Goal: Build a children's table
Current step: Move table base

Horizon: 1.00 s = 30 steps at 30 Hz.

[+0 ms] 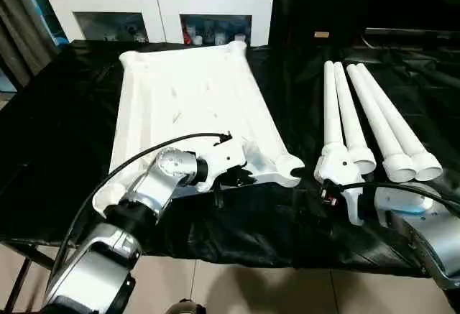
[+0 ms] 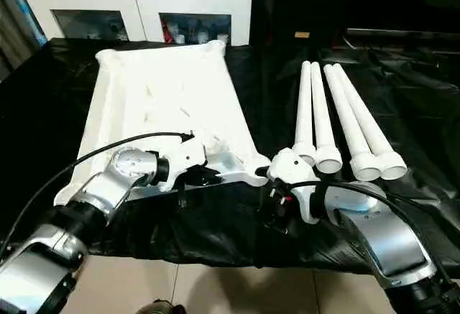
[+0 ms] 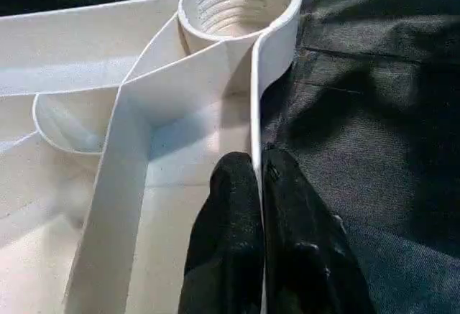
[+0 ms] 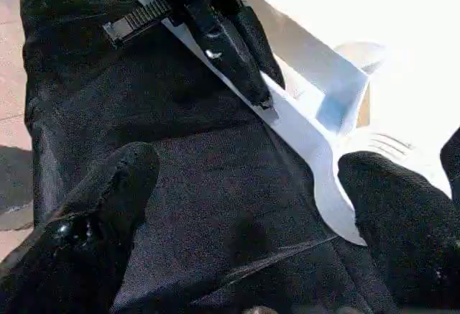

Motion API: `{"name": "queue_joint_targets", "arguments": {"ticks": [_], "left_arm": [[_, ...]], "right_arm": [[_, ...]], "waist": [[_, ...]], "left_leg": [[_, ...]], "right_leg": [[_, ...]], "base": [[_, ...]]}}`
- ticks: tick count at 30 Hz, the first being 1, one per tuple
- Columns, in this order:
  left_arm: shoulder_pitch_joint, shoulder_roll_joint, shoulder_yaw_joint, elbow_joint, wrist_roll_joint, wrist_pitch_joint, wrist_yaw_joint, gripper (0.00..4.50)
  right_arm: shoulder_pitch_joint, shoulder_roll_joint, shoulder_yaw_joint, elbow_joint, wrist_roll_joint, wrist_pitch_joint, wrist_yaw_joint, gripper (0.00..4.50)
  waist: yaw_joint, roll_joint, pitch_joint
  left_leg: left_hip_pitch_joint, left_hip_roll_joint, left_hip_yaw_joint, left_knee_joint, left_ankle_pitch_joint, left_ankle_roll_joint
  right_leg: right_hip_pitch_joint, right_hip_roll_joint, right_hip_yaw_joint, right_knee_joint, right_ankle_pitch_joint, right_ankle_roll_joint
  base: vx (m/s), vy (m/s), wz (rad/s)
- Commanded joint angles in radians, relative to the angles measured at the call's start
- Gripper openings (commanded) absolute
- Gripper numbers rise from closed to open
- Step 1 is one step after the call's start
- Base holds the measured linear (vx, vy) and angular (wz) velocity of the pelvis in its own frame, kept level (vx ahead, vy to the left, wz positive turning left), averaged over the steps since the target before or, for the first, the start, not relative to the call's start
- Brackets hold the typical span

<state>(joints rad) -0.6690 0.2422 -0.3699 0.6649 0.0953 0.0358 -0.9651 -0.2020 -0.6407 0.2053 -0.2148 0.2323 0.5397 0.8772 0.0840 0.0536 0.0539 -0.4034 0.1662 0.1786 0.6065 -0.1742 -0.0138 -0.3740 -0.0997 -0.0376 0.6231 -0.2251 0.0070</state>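
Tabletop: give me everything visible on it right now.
The tabletop is white plastic, rectangular, lying underside up on the black-covered work table, long axis running away from the robot. Raised ribs cross the underside; rounded sockets bulge at the corners, the near right one threaded inside. The left gripper has its jaws shut on the thin near edge wall beside that socket. The four legs lie apart, to its right.

left arm (image 1: 136,199): silver forearm reaching forward, left gripper (image 3: 260,177) with black fingers pinched together. right arm (image 2: 374,231): forearm angled inward, right gripper (image 4: 244,185) with fingers spread wide, holding nothing.
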Motion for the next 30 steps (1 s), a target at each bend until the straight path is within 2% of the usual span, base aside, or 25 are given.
{"name": "queue_joint_targets", "arguments": {"ticks": [1,4,5,6,7,8,9,10,14,17,19,21,22,23,24,25,26,27,28,29,30], "left_arm": [[0.007,0.010,0.020,-0.055,0.015,0.041,0.040,0.03],[0.025,0.009,0.021,-0.103,0.015,0.075,0.042,0.03],[0.040,0.012,0.014,-0.137,0.014,0.091,0.037,0.03],[0.048,0.015,0.008,-0.153,0.015,0.097,0.030,0.03],[0.051,0.017,0.005,-0.161,0.014,0.102,0.026,0.03],[0.053,0.017,0.003,-0.168,0.014,0.105,0.025,0.29],[0.055,0.017,0.003,-0.175,0.010,0.109,0.024,0.45],[0.055,0.017,0.007,-0.181,0.000,0.111,0.017,0.45],[0.057,0.030,0.016,-0.221,-0.020,0.108,-0.007,0.76],[0.050,0.034,0.050,-0.245,-0.033,0.091,0.014,0.83],[0.041,0.036,0.086,-0.269,-0.057,0.094,0.029,0.83],[0.042,0.037,0.101,-0.295,-0.073,0.092,0.029,0.83],[0.040,0.037,0.115,-0.313,-0.079,0.109,0.044,0.83],[0.039,0.041,0.124,-0.333,-0.082,0.119,0.055,0.83],[0.039,0.043,0.130,-0.349,-0.085,0.130,0.062,0.83],[0.039,0.043,0.130,-0.349,-0.085,0.130,0.062,0.83],[0.036,0.045,0.141,-0.371,-0.085,0.157,0.077,0.83],[0.036,0.044,0.144,-0.377,-0.086,0.165,0.080,0.83],[0.035,0.043,0.148,-0.384,-0.087,0.178,0.085,1.12],[0.036,0.042,0.154,-0.397,-0.092,0.192,0.088,1.12],[0.036,0.042,0.154,-0.397,-0.092,0.192,0.088,1.18]], "right_arm": [[-0.014,0.000,-0.001,0.004,-0.010,-0.007,-0.009,4.50],[-0.013,0.000,-0.005,0.003,-0.012,-0.008,-0.013,4.50],[-0.012,0.000,-0.010,0.001,-0.012,-0.008,-0.017,4.50],[-0.011,0.001,-0.013,0.000,-0.013,-0.009,-0.020,4.50],[-0.011,0.001,-0.015,0.000,-0.014,-0.010,-0.021,4.50],[-0.011,0.000,-0.017,0.001,-0.015,-0.011,-0.023,4.50],[-0.011,0.000,-0.020,0.001,-0.015,-0.012,-0.026,4.50],[-0.010,0.001,-0.026,0.002,-0.014,-0.013,-0.030,4.50],[-0.017,0.014,-0.069,0.001,0.007,-0.007,-0.052,4.50],[-0.053,0.049,-0.126,0.010,0.030,0.034,-0.116,4.50],[-0.111,0.091,-0.178,0.037,0.050,0.097,-0.189,4.50],[-0.152,0.120,-0.205,0.073,0.048,0.140,-0.249,4.50],[-0.191,0.147,-0.229,0.117,0.044,0.166,-0.301,4.50],[-0.236,0.176,-0.251,0.175,0.029,0.184,-0.363,4.50],[-0.269,0.196,-0.265,0.223,0.014,0.191,-0.410,4.50],[-0.269,0.196,-0.265,0.223,0.014,0.191,-0.410,4.50],[-0.333,0.227,-0.281,0.338,-0.026,0.193,-0.506,4.50],[-0.354,0.236,-0.287,0.379,-0.039,0.189,-0.540,4.50],[-0.381,0.249,-0.294,0.435,-0.057,0.182,-0.586,4.50],[-0.416,0.266,-0.304,0.508,-0.069,0.157,-0.635,4.50],[-0.416,0.266,-0.304,0.508,-0.069,0.157,-0.635,4.50]], "waist": [[0.002,-0.006,-0.070],[0.001,-0.008,-0.071],[0.000,-0.004,-0.070],[0.000,-0.006,-0.070],[0.000,-0.001,-0.070],[0.000,0.002,-0.070],[0.000,0.000,-0.069],[0.001,0.004,-0.069],[0.002,0.004,-0.067],[0.000,0.006,-0.069],[-0.003,0.006,-0.069],[-0.004,0.008,-0.070],[-0.005,0.006,-0.070],[-0.005,0.009,-0.072],[-0.005,0.007,-0.074],[-0.004,0.009,-0.074],[-0.004,0.010,-0.077],[-0.006,0.011,-0.077],[-0.006,0.011,-0.080],[-0.004,-0.006,-0.078],[0.000,0.004,-0.078]], "left_leg": [[0.031,0.063,-0.025,-0.077,-0.191,0.037],[0.030,0.062,-0.025,-0.076,-0.175,0.042],[0.030,0.062,-0.025,-0.076,-0.175,0.043],[0.030,0.062,-0.025,-0.075,-0.175,0.045],[0.031,0.062,-0.025,-0.077,-0.183,0.043],[0.031,0.061,-0.025,-0.077,-0.190,0.038],[0.030,0.060,-0.025,-0.077,-0.193,0.038],[0.030,0.060,-0.026,-0.077,-0.195,0.036],[0.031,0.060,-0.025,-0.080,-0.219,0.028],[0.033,0.057,-0.024,-0.080,-0.225,0.019],[0.033,0.055,-0.026,-0.080,-0.214,0.014],[0.035,0.055,-0.023,-0.079,-0.207,0.003],[0.034,0.054,-0.023,-0.079,-0.198,0.001],[0.034,0.051,-0.022,-0.077,-0.180,-0.008],[0.032,0.049,-0.021,-0.074,-0.161,-0.010],[0.032,0.048,-0.020,-0.074,-0.156,-0.011],[0.033,0.048,-0.019,-0.072,-0.142,-0.015],[0.032,0.047,-0.019,-0.072,-0.127,-0.022],[0.031,0.043,-0.018,-0.068,-0.110,-0.029],[0.030,0.043,-0.014,-0.070,-0.108,-0.023],[0.029,0.043,-0.015,-0.069,-0.103,-0.022]], "right_leg": [[0.035,-0.056,0.030,-0.065,0.007,-0.261],[0.036,-0.055,0.030,-0.064,0.031,-0.263],[0.035,-0.054,0.029,-0.065,0.037,-0.264],[0.036,-0.054,0.029,-0.065,0.039,-0.265],[0.035,-0.053,0.029,-0.066,0.032,-0.265],[0.034,-0.052,0.029,-0.068,0.028,-0.263],[0.036,-0.052,0.029,-0.067,0.024,-0.262],[0.036,-0.052,0.029,-0.067,0.019,-0.261],[0.033,-0.052,0.029,-0.070,-0.022,-0.255],[0.030,-0.050,0.029,-0.071,-0.042,-0.251],[0.032,-0.049,0.028,-0.068,-0.041,-0.254],[0.028,-0.046,0.028,-0.068,-0.043,-0.253],[0.028,-0.046,0.028,-0.067,-0.035,-0.253],[0.026,-0.046,0.027,-0.063,-0.024,-0.256],[0.029,-0.045,0.027,-0.062,-0.008,-0.254],[0.028,-0.044,0.027,-0.062,-0.004,-0.254],[0.028,-0.043,0.026,-0.059,0.014,-0.252],[0.026,-0.042,0.025,-0.056,0.021,-0.254],[0.029,-0.042,0.026,-0.056,0.035,-0.254],[0.029,-0.038,0.026,-0.059,0.039,-0.253],[0.029,-0.042,0.026,-0.056,0.033,-0.255]], "base": [[0.000,0.000,0.00],[0.000,0.000,0.00],[0.000,0.000,0.00],[0.000,0.000,0.00],[0.000,0.000,0.00],[0.000,0.000,0.00],[0.000,0.000,0.00],[0.000,0.000,0.00],[0.000,0.000,0.00],[0.000,0.000,0.00],[0.000,0.000,0.00],[0.000,0.000,0.00],[0.000,0.000,0.00],[0.000,0.000,0.00],[0.000,0.000,0.00],[0.000,0.000,0.00],[0.000,0.000,0.00],[0.000,0.000,0.00],[0.000,0.000,0.00],[0.000,0.000,0.00],[0.000,0.000,0.00]]}}
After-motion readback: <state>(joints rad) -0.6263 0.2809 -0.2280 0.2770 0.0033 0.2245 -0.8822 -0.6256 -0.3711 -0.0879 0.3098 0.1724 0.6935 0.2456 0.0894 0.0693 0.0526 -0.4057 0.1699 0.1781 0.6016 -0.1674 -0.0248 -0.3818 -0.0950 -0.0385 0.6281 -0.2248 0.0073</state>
